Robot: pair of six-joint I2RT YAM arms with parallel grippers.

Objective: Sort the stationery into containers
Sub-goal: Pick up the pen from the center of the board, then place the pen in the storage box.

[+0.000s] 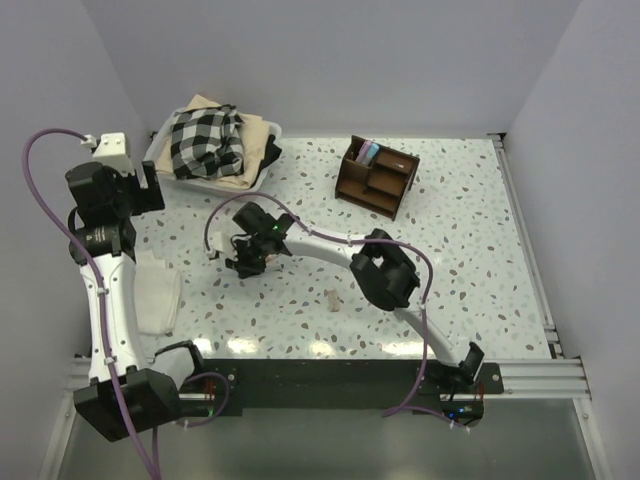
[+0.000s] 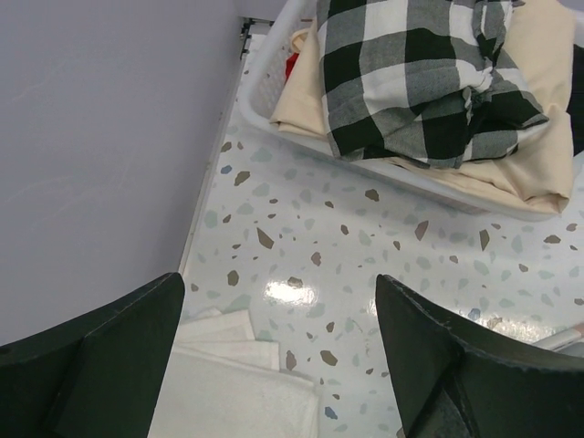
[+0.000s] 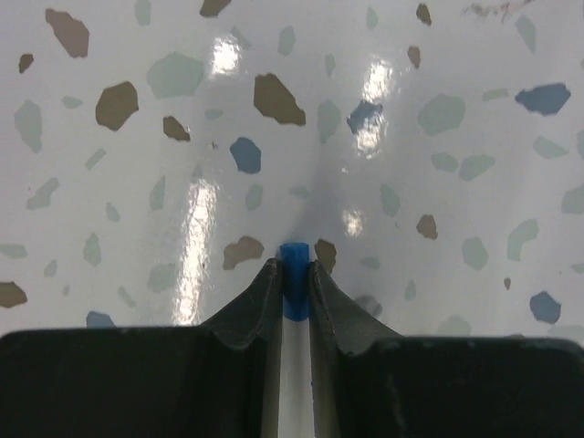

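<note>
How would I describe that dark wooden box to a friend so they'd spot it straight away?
On the speckled table, look to the far side, right of the white tub of cloths. The wooden organizer is the only dark brown, boxy thing, with stepped compartments and pens in one.

The white plastic tub (image 2: 260, 91) sits at the far left corner of the speckled table (image 1: 470, 270). It's stuffed with a black-and-white checked cloth (image 1: 205, 140) piled on some beige ones (image 1: 256, 138), plus a bit of something red (image 2: 291, 66) tucked against its wall. A folded white cloth (image 1: 160, 290) lies flat by the left edge, nearer the front. Plain pale walls (image 1: 330, 60) all round.
</note>
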